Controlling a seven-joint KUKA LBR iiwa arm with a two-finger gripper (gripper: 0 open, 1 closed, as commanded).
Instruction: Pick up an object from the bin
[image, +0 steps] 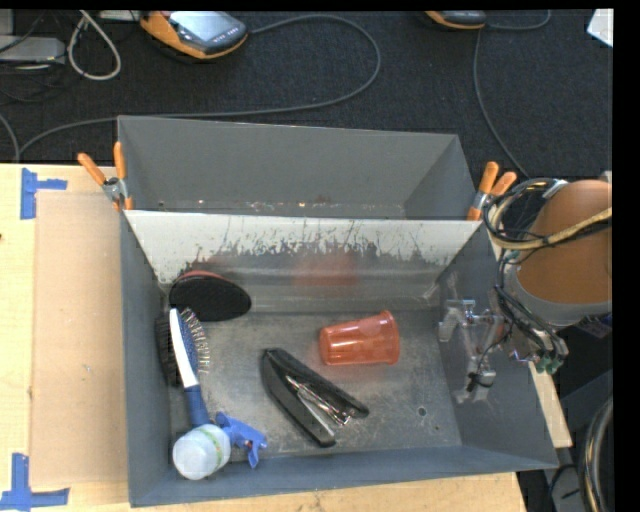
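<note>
Cup (359, 340), orange, is lying on its side mid-floor of the bin (430, 428), untouched. Gripper (472, 360) is hovering by the right wall, carrying nothing visible; how open, can't tell. Approach step, I'd say: next it's needing to travel left and descend.

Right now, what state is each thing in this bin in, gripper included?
Orange cup: lying on its side, in the middle.
Black stapler: lying open, near the front.
Black oval brush: lying flat, left rear.
Blue-handled brush: lying flat along the left wall.
Gripper: at the right side of the bin, apart from every thing.
</note>
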